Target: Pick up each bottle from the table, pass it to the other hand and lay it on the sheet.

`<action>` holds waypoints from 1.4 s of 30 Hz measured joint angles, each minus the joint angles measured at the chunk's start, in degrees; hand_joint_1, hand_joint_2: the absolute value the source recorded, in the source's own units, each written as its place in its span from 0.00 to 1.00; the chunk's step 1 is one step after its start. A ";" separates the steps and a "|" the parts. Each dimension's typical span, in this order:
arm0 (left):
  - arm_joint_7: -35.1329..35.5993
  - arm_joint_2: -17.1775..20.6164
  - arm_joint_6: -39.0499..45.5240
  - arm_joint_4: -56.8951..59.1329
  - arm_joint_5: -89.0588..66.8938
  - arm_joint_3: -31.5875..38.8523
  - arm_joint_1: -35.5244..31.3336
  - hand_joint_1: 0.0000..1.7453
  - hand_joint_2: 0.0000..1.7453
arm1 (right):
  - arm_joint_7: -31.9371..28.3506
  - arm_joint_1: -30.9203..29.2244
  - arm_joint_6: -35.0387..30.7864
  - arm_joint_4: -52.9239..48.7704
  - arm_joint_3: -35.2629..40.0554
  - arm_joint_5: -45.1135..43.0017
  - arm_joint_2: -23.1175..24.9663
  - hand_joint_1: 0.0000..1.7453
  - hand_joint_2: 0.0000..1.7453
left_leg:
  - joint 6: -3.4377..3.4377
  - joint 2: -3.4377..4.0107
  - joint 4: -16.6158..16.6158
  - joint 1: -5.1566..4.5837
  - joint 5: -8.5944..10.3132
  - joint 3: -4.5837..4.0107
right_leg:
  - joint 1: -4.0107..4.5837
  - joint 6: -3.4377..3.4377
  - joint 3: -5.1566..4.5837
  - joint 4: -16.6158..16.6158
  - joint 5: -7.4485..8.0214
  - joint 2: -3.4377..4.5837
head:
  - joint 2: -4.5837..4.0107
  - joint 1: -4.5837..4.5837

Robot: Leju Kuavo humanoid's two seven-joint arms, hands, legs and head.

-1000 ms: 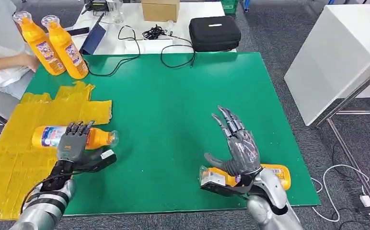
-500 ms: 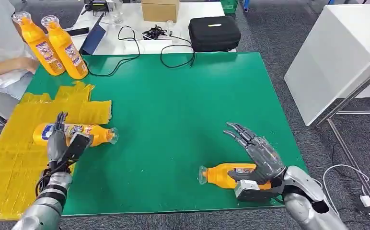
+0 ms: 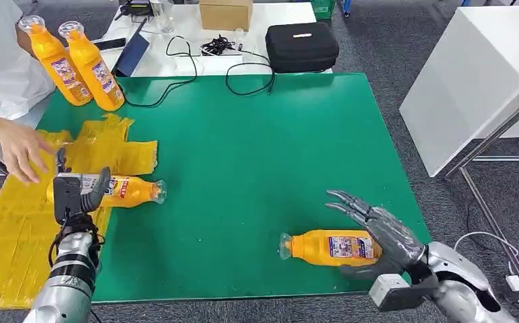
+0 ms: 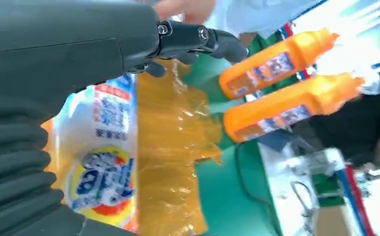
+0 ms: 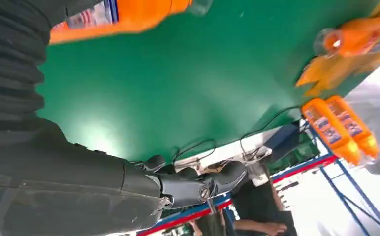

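Both hands empty, fingers spread: right hand (image 3: 384, 235) beside the bottle (image 3: 331, 247) could roll it off the desk (image 3: 257, 148).

Both arms were silver, with smooth forearm sections near the wrists. The left hand (image 3: 75, 193) was dark grey with a boxy back, and a thin black cable looped beside its wrist. The right hand (image 3: 386, 235) had slim, dark grey segmented fingers (image 3: 349, 203) and a pale grey block at its wrist. Wrist views showed grey ribbed covers and small screws at the knuckles.
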 measured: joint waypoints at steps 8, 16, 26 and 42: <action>-0.02 -2.23 -0.98 -6.57 4.56 -3.40 3.08 0.00 1.00 | 4.04 14.50 -2.56 -6.92 -8.55 4.04 -3.82 0.00 1.00 | 0.19 -0.02 0.00 -0.11 -0.15 -0.01 | -0.06 0.14 0.01 -0.02 -0.11 -0.02 | 0.00 -0.02; -0.02 -3.87 -1.53 -10.51 6.66 -7.06 4.13 0.00 1.00 | 14.40 28.65 -5.40 -11.91 -16.58 6.42 -13.76 0.00 1.00 | 0.27 0.01 0.00 -0.21 -0.19 0.00 | -0.12 0.20 0.02 -0.03 -0.09 -0.01 | 0.00 -0.02; -0.02 -4.96 -1.38 -10.51 7.74 -10.01 4.92 0.00 1.00 | 20.42 26.68 -9.23 -10.22 -14.92 16.62 -15.58 0.00 1.00 | 0.30 0.21 0.00 -0.23 -0.17 0.09 | -0.10 0.20 0.03 -0.03 -0.09 0.02 | 0.00 -0.02; 0.02 -5.66 -1.75 -10.51 7.74 -11.21 5.24 0.00 1.00 | 20.39 18.99 -10.43 -2.77 -6.73 21.18 -10.95 0.00 1.00 | 0.31 0.18 0.00 -0.24 -0.17 0.08 | -0.10 0.21 0.05 -0.03 -0.09 0.02 | 0.00 -0.02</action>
